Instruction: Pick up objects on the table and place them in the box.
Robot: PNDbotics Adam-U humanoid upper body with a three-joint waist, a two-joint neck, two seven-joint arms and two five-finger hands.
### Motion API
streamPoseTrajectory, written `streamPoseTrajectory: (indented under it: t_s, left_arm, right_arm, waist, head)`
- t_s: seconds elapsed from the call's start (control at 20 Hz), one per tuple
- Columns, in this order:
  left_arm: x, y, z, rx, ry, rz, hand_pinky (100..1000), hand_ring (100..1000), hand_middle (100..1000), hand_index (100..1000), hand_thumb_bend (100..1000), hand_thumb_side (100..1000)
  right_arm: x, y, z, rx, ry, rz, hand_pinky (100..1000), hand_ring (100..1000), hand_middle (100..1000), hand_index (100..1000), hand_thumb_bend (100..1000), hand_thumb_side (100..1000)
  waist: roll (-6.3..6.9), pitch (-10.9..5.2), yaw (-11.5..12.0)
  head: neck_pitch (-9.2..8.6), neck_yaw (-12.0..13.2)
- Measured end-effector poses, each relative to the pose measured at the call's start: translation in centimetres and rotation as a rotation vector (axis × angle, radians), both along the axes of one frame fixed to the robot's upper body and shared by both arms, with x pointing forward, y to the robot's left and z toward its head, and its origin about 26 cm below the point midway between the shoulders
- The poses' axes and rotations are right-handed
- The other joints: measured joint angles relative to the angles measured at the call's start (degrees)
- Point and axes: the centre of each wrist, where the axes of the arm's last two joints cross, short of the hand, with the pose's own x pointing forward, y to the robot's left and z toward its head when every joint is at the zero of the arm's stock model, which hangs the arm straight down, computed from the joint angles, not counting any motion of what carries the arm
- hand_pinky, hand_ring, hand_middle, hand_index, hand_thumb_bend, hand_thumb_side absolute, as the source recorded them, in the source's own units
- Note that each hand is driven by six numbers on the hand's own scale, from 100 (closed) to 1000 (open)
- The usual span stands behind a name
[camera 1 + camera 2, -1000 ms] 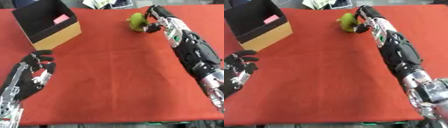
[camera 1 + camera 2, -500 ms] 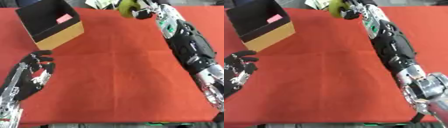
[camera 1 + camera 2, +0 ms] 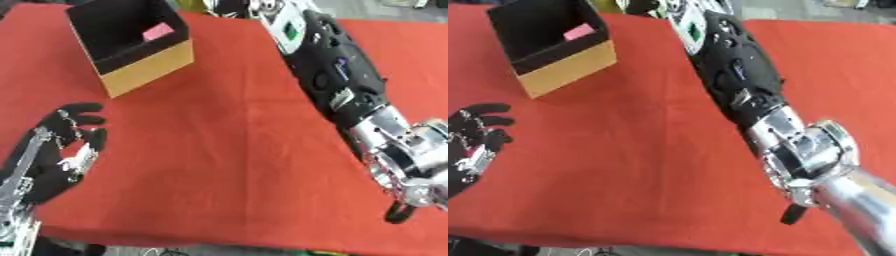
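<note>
An open cardboard box (image 3: 144,70) with a black inside stands at the upper left of the red table (image 3: 219,165); a pink thing (image 3: 159,31) lies in it. My right arm stretches from the lower right up to the top edge. There my right hand (image 3: 229,6) is mostly cut off, with a sliver of the yellow-green fruit (image 3: 187,5) showing beside it, above the table and just right of the box. My left hand (image 3: 61,155) hovers open at the lower left, fingers up, holding nothing.
The near table edge runs along the bottom of the view. My right forearm (image 3: 337,75) lies across the upper right part of the cloth. Some clutter shows past the far edge at the top right.
My right hand has lifted the fruit off the table and carried it left, toward the box. The whole picture has also shifted, so the camera has moved. The left hand has stayed put.
</note>
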Motion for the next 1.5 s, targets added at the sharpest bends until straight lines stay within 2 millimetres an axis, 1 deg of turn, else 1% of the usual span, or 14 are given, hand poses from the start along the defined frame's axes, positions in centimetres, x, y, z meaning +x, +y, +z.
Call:
streamPoseTrajectory:
  t_s: [0.15,0.2,0.25,0.3,0.35,0.4,0.5,0.6,0.9,1.1,1.15,1.25,1.4,1.5]
  left_arm:
    - [0.1,-0.2,0.2,0.002,-0.005,-0.013,622,748,765,816,335,513]
    - [0.1,-0.3,0.2,0.002,-0.005,-0.015,623,748,765,816,335,514]
    - [0.1,-0.3,0.2,0.002,-0.005,-0.016,623,748,765,816,335,514]
    - [0.1,-0.3,0.3,0.002,-0.006,-0.019,623,748,764,816,334,514]
    - [0.1,-0.4,0.3,0.002,-0.008,-0.021,623,748,764,816,334,514]
    - [0.2,-0.5,0.4,0.003,-0.009,-0.024,623,748,764,816,335,515]
    - [0.2,-0.5,0.4,0.003,-0.01,-0.025,623,748,764,816,334,515]
    - [0.2,-0.5,0.4,0.003,-0.01,-0.025,624,748,764,816,336,515]
    - [0.1,-0.4,0.3,0.002,-0.007,-0.023,624,747,764,816,336,515]
    - [0.1,-0.2,0.1,-0.003,-0.002,-0.009,624,747,764,816,336,515]
    - [0.0,-0.2,0.1,-0.003,-0.001,-0.007,624,747,763,816,336,516]
    - [-0.1,0.1,-0.3,-0.005,0.01,0.007,624,747,763,816,338,517]
    - [-0.2,0.7,-0.6,-0.011,0.019,0.04,625,747,763,816,338,517]
    - [-0.1,0.9,-0.6,-0.016,0.018,0.058,625,747,763,816,338,517]
  right_arm:
    - [-0.1,1.4,-0.3,-0.014,0.0,0.031,733,759,710,587,100,100]
    - [-0.2,1.9,-0.4,-0.021,0.002,0.044,736,762,716,607,100,100]
    - [-0.3,2.3,-0.6,-0.033,0.002,0.058,741,770,729,666,100,100]
    - [-0.4,2.8,-0.7,-0.047,0.004,0.072,750,785,750,755,138,149]
    - [-0.5,3.3,-1.0,-0.063,0.008,0.085,750,785,750,755,138,149]
    - [-0.6,3.7,-1.2,-0.08,0.013,0.097,756,794,766,846,228,284]
    - [-0.8,4.4,-2.0,-0.121,0.027,0.107,756,796,773,894,330,385]
    - [-0.9,4.8,-2.5,-0.149,0.027,0.102,751,794,776,911,396,459]
    - [-1.3,4.9,-1.9,-0.122,-0.032,0.087,744,792,775,900,295,383]
    - [-1.8,4.2,-0.5,-0.073,-0.054,0.127,745,793,776,900,289,376]
    - [-1.9,4.2,-0.3,-0.065,-0.053,0.136,745,796,782,899,179,277]
    - [-2.2,4.0,-0.3,-0.049,-0.057,0.156,742,795,779,892,140,265]
    - [-2.6,1.5,-0.7,-0.026,-0.094,0.166,743,798,782,878,100,263]
    - [-3.0,-0.2,-1.1,-0.014,-0.118,0.182,743,798,782,878,100,263]
  waist:
    - [-0.21,0.3,1.1]
    - [-0.21,0.37,1.2]
    - [-0.21,0.42,1.3]
    - [-0.21,0.48,1.3]
    - [-0.21,0.56,1.3]
    - [-0.2,0.6,1.3]
    - [-0.18,0.63,1.3]
    - [-0.14,0.66,1.1]
    - [0.29,0.64,-1.2]
    - [0.41,0.39,-2.6]
    - [0.41,0.32,-2.6]
    - [0.42,-0.23,-4.3]
    - [1.05,-0.71,-8.6]
    - [1.46,-0.71,-9.6]
  head:
    - [-0.02,-0.6]
    - [-0.03,-0.8]
    - [-0.03,-0.9]
    - [-0.03,-1.0]
    - [-0.04,-1.1]
    - [-0.04,-1.1]
    - [-0.05,-1.2]
    - [-0.05,-1.2]
    - [-0.04,-0.6]
    - [-0.01,0.2]
    - [-0.01,0.4]
    - [0.01,1.0]
    - [0.01,2.6]
    - [0.01,3.6]
